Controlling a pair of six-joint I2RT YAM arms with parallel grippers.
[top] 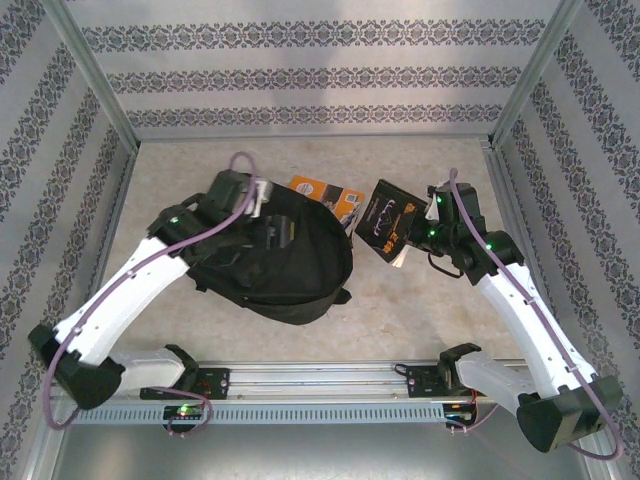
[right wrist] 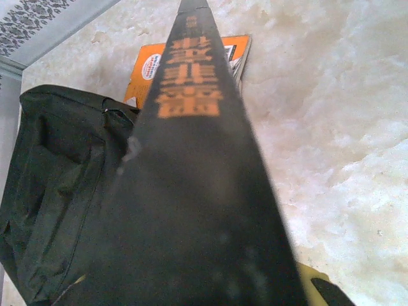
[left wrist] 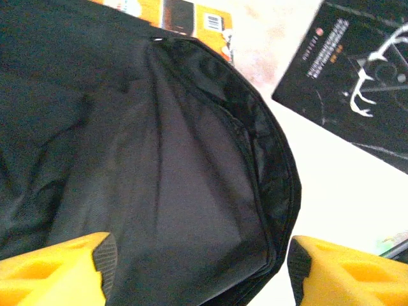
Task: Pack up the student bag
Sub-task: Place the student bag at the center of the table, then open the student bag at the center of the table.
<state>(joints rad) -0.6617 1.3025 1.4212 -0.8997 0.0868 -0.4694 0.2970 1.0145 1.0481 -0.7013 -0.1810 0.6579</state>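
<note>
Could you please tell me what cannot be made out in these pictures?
- Orange book: top view, mostly hidden behind the student bag.
- Black book spine lettering: right wrist view, blurred, too close.
- Right gripper: right wrist view, fingertips mostly covered by the Black book.
- Bag contents: left wrist view, dark fabric between the left gripper fingers.

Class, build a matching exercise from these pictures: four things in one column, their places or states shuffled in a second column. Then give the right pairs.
Column one
1. student bag
2. black book
3. orange book
4. left gripper

Column two
A. open, above dark fabric
B. lies on the table, partly hidden by the bag's far edge
C. tilted, clamped in the right gripper
D. sits on the table, left of centre

Pairs: 1-D, 2-C, 3-B, 4-A
</note>
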